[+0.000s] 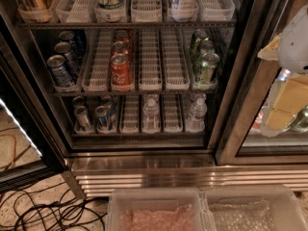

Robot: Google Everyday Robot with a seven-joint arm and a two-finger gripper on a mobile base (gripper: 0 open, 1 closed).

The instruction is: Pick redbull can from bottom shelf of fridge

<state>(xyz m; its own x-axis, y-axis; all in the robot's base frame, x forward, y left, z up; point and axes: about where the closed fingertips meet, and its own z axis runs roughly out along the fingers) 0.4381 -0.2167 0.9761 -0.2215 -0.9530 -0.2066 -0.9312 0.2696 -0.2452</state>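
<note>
Camera view: gripper (285,105) hangs at the right edge, in front of the right-hand glass door and about level with the lower racks. It is open, holding nothing. Target redbull can (83,117) stands upright, long axis vertical, at the front of the leftmost lane on the bottom shelf (144,134) of the fridge (232,105), with a twin just right and more behind. It lies well left of the gripper, slightly lower and farther in. Judgement: long leftward traverse, then level entry past the water bottles (151,111).
</note>
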